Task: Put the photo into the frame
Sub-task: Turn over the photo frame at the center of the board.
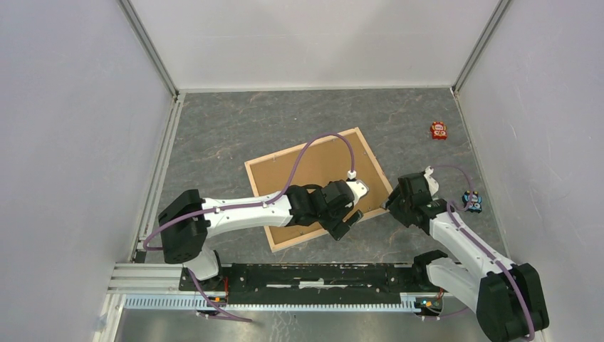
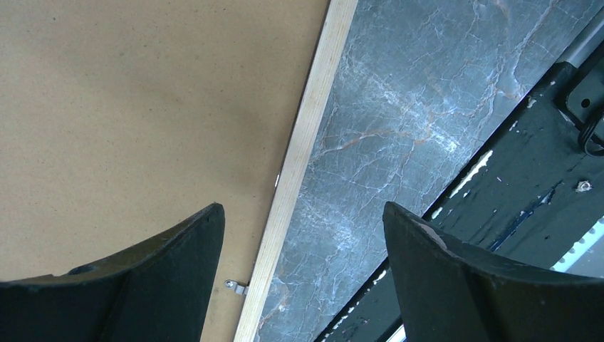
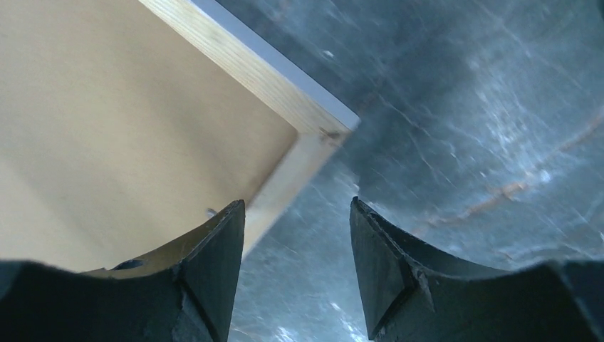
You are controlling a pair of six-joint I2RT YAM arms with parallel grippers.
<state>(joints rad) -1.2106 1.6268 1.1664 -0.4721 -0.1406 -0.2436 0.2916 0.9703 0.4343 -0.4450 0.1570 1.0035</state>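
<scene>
Straddling frame rail: left claw, wide open

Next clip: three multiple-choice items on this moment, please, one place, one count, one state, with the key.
1. The right gripper is: A at a corner of the frame; B above the far wall; C at its own base.
2. Small coloured items on the table: A none; B two; C five.
3. The left gripper is: A shut; B open; C out of view.
Key: A, the wooden corner lies just ahead of its fingers; B, a red item, a blue item; B, its fingers stand wide astride the frame's rail.
</scene>
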